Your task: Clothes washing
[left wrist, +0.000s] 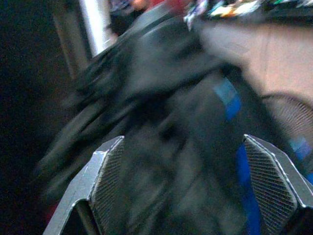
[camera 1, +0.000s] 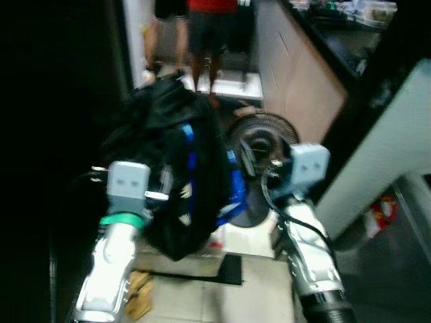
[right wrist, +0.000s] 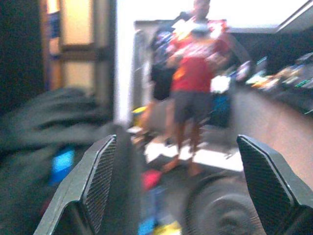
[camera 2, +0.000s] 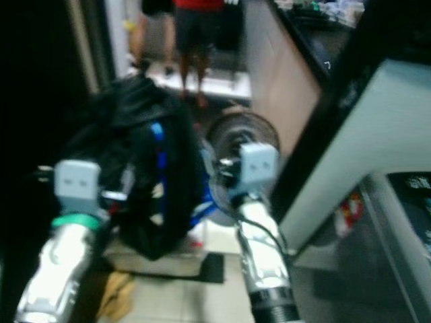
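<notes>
Black fabric with blue straps, a bundle of clothes [camera 1: 172,168], rests on a low box in front of the robot between its two raised arms, above the tiled floor [camera 1: 202,296]. The left hand [left wrist: 195,196] is spread wide; in the left wrist view the dark cloth lies between its two fingers [left wrist: 105,181], though blur prevents telling whether either pad touches it. The right hand [right wrist: 171,191] is likewise spread and holds nothing; it faces past the bundle toward a round fan [camera 1: 261,138] standing on the floor just beside the clothes. Beyond the fan, a person [right wrist: 195,83] in a red shirt and dark shorts stands near a counter [camera 1: 303,74]. A pale slanted panel [camera 1: 384,141], perhaps an appliance lid or door, rises at the robot's right.

Risks, as judged from this moment: with both hands unclosed, the bundle appears supported by something other than a firm grasp and could slide to the floor. The dangling blue straps may snag the fan grille or the right arm. Motion blur suggests the robot is moving, so a misjudged reach could strike the fan or crowd the person.
</notes>
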Motion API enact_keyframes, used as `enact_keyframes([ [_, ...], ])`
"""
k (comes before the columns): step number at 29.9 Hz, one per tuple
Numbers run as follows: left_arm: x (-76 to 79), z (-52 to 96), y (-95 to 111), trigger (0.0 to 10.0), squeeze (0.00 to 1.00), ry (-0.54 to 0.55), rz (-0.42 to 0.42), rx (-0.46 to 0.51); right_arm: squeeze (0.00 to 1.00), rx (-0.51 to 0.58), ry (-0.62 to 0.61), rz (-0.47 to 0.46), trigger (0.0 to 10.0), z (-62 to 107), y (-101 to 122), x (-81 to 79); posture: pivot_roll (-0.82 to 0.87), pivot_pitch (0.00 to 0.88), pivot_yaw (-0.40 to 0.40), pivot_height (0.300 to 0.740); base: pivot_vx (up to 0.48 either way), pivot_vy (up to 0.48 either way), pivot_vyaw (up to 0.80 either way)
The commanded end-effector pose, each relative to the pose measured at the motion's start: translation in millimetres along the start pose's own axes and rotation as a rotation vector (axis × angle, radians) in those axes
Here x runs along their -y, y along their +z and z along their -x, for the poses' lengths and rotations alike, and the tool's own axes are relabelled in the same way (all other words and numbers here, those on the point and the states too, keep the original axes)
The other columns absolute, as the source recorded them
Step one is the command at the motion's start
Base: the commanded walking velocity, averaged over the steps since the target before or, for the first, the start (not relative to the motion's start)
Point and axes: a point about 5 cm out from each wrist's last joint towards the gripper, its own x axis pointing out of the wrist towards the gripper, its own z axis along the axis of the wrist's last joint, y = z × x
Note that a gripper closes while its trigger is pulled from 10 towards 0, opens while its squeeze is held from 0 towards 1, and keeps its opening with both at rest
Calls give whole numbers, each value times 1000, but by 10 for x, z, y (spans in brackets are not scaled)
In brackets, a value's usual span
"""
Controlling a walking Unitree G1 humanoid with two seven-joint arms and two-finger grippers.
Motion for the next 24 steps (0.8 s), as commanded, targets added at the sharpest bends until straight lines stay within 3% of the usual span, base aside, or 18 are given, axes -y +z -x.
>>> enact_keyframes([
  [1, 74, -17, 60, 10000, 0, -25, 21, 19, 0, -14, -36, 14, 10000, 37, -17, 97, 24, 0, -17, 740, 480, 0, 0],
  [6, 72, -36, 86, 10000, 0, -25, 23, 26, 0, -11, -37, 12, 10000, 32, -9, 98, 23, 0, -15, 740, 480, 0, 0],
  [12, 41, -119, 211, 10000, 0, -3, 34, 42, 0, 16, -32, 5, 10000, 17, 64, 92, 24, 0, -14, 740, 197, 0, 0],
  [14, 24, -171, 333, 10000, 0, 5, 21, 80, 0, 42, -26, 14, 10000, -15, 135, 94, 25, 0, -14, 740, 0, 0, 0],
  [16, -25, -265, 614, 10000, 0, 7, -35, 180, 0, 89, -13, 31, 10000, -66, 258, 90, 25, 0, -14, 740, 0, 0, 0],
  [20, -69, -305, 723, 10000, 0, 7, -75, 210, 0, 102, -8, 34, 10000, -80, 293, 85, 25, 0, -14, 740, 0, 0, 0],
  [22, -136, -351, 825, 10000, 0, 14, -91, 230, 0, 108, -5, 34, 10000, -90, 308, 81, 29, 0, -18, 740, 0, 0, 0],
  [23, -259, -442, 974, 10000, 0, 40, -148, 245, 0, 107, 0, 29, 10000, -102, 305, 72, 32, 0, -20, 740, 0, 0, 0],
  [24, -284, -461, 1005, 10000, 0, 47, -160, 248, 0, 105, 1, 28, 10000, -104, 302, 70, 32, 0, -20, 740, 0, 0, 0],
])
